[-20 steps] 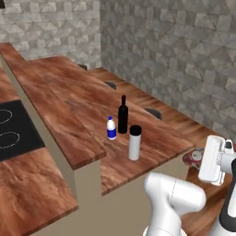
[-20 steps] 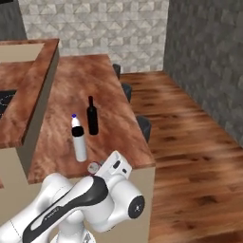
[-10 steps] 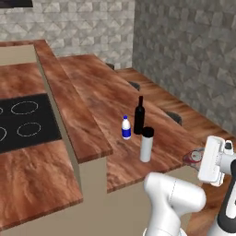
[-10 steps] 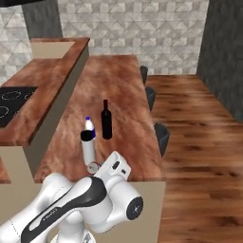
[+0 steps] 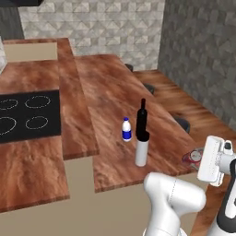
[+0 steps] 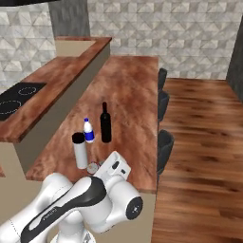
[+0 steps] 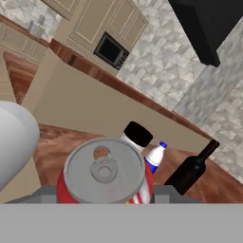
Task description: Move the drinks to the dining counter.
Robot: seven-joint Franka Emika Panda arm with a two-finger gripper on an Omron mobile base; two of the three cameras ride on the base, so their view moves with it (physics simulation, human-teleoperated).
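What has changed over the last second is my own viewpoint: both base cameras have swung round, so the cooktop (image 5: pixel 25 115) now sits further into the left base view and the stone wall (image 5: pixel 101 23) fills more of the background. I read that as the base driving, not as anything on the counter shifting. The three standing drinks keep the same arrangement among themselves, with the tall grey cylinder (image 5: pixel 141 147) nearest me, the slim black bottle (image 5: pixel 142 119) just behind it and the small blue-and-white bottle (image 5: pixel 126 129) beside the two. All are upright on the dining counter (image 5: pixel 110 92), near its close end. The hand (image 7: pixel 105 193) has kept its place in the frame while the room moved, and its fingers are clamped either side of the red can (image 7: pixel 104 175), whose lid faces the hand camera. From the left base view the can sits right at the counter's near corner; I cannot tell whether it touches the wood. My judgement is that this is the last drink, with only the set-down left. The counter is long reddish-brown wood grain, flanked by dark stools (image 6: pixel 163 142) and plank flooring (image 6: pixel 204 142).
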